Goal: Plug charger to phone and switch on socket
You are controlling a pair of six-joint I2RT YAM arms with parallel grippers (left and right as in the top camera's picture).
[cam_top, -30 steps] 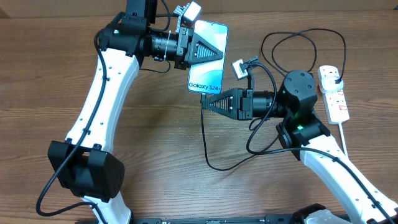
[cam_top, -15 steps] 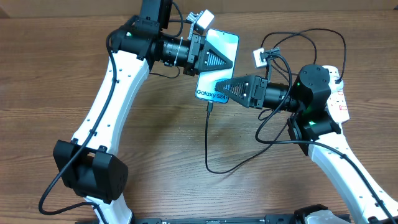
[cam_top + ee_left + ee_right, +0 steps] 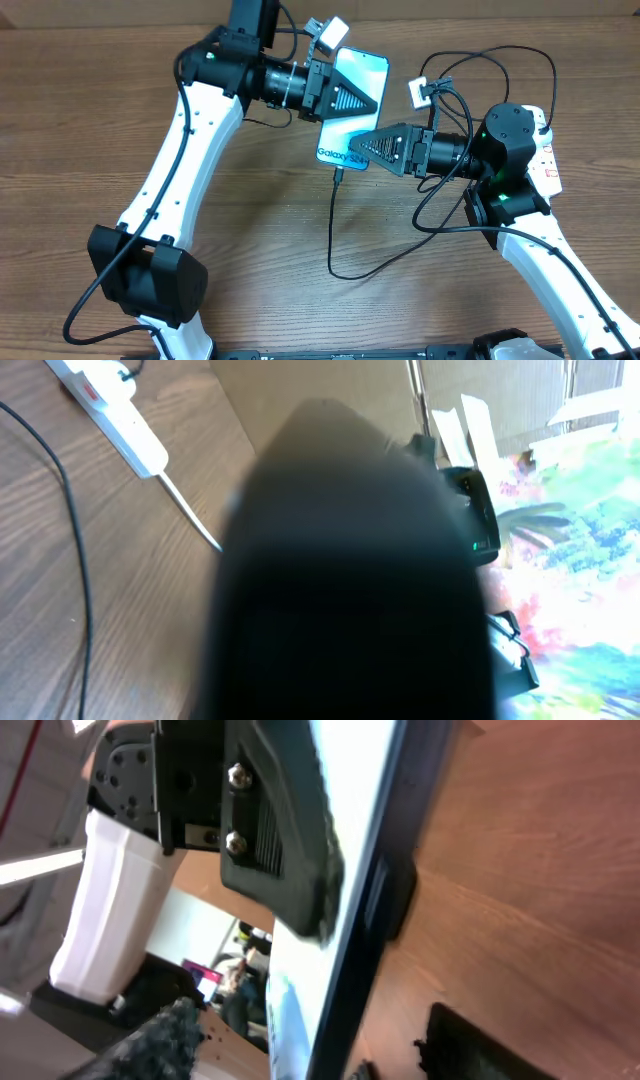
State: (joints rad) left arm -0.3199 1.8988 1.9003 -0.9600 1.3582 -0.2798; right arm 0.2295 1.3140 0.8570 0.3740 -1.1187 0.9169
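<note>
My left gripper (image 3: 356, 97) is shut on the phone (image 3: 343, 137), holding it tilted above the table with its light blue screen up. The charger (image 3: 332, 220), a thin black cable, hangs from the phone's bottom edge and loops across the wood to the right. My right gripper (image 3: 356, 150) is open at the phone's lower right corner. In the right wrist view the phone's dark edge (image 3: 357, 960) passes between my fingers with a gap on each side. The white socket (image 3: 548, 167) lies at the far right, partly behind my right arm. The phone's dark edge blocks the middle of the left wrist view.
Slack charger cable loops over the table at the upper right (image 3: 490, 58). The socket's thick white cord (image 3: 556, 225) runs toward the front right. In the left wrist view the socket (image 3: 110, 410) lies at the top left, beside a thin black cable (image 3: 72, 550).
The right gripper has let go of the cable end and opened. It now sits over the phone's lower corner. The left arm has carried the phone a little to the right.
</note>
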